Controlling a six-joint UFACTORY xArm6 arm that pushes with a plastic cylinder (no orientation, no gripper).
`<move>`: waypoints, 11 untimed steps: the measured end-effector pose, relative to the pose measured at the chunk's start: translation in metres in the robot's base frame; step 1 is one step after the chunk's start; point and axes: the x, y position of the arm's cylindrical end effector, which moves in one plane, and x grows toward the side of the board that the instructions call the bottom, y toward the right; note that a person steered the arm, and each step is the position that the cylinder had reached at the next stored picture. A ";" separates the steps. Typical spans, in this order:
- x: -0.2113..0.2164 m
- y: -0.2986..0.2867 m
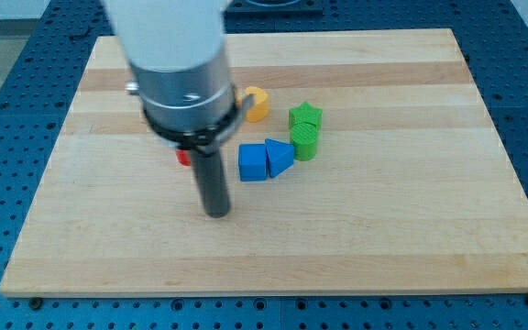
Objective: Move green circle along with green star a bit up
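The green star (305,115) lies near the board's middle, a little to the view's right. The green circle (305,142) lies just below it, touching it. My tip (217,213) rests on the board to the lower left of both green blocks, about a hand's width away from them and touching no block. A blue cube (253,162) and a blue triangle (279,157) lie between my tip and the green circle; the triangle touches the circle's left side.
A yellow block (257,104) lies up and left of the green star, partly hidden by the arm. A red block (183,158) peeks out left of the rod, mostly hidden. The wooden board (411,220) sits on a blue perforated table.
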 end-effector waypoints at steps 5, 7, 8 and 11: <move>-0.035 0.140; -0.040 0.112; -0.063 0.101; -0.081 0.100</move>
